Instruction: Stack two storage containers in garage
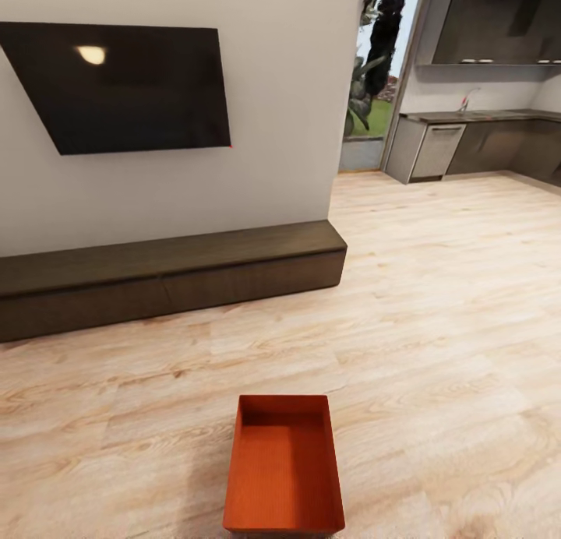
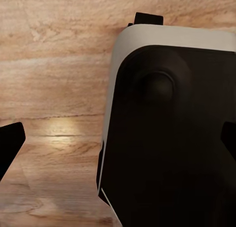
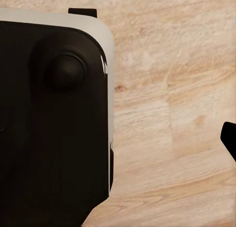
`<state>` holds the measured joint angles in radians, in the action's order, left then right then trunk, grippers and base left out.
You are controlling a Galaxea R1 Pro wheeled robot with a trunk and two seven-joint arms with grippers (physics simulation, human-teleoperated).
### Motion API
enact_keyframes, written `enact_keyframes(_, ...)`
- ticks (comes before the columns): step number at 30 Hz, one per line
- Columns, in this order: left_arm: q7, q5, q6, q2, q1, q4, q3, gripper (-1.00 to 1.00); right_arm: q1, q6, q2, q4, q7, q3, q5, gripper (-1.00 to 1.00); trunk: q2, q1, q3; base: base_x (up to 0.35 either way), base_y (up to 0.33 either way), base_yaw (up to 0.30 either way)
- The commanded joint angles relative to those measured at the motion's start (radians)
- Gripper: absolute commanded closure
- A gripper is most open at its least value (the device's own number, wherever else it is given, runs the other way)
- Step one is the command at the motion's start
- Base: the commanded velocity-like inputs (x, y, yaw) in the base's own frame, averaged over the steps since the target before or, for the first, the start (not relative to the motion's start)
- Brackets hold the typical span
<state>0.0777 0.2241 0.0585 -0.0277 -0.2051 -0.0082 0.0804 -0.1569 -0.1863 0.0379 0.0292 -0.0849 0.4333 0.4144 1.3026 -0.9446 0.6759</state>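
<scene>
An orange-red rectangular open-topped storage container (image 1: 284, 467) sits on the light wood-plank floor (image 1: 436, 329) of the living room, low in the head view and a little right of centre, with its long sides running away from the camera and its thin walls upright around a bare bottom. It stands well apart from the long low dark-brown cabinet (image 1: 167, 278) that runs along the foot of the white wall (image 1: 280, 95). A big black TV screen (image 1: 125, 83) hangs on that wall above the cabinet. To the right, the planks continue toward a grey kitchen counter (image 1: 467, 138) and a glass opening with green plants (image 1: 374, 56) beyond.

In the left wrist view, a black fingertip (image 2: 10, 143) shows at each edge of the frame, set wide apart over the planks, beside the robot's black-and-white base (image 2: 172, 128). In the right wrist view, one dark fingertip (image 3: 230, 138) shows beside the base (image 3: 54, 119), and whether that gripper is apart or together cannot be told.
</scene>
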Motion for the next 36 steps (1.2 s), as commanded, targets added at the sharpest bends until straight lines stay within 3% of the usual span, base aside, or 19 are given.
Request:
enact_keyframes(1, 0.002, 0.009, 0.003, 0.0, 0.0, 0.001, 0.009, -1.0, -0.001, -0.005, 0.0, 0.003, 0.0, 0.008, 0.008, -1.0, 0.0, 0.0, 0.002, 0.0, 0.0, 0.0)
enact_keyframes(36, 0.002, 0.009, 0.003, 0.0, 0.0, 0.001, 0.009, -1.0, -0.001, -0.008, -0.008, 0.003, -0.001, 0.008, 0.009, -1.0, 0.0, 0.0, 0.059, 0.0, 0.0, 0.0)
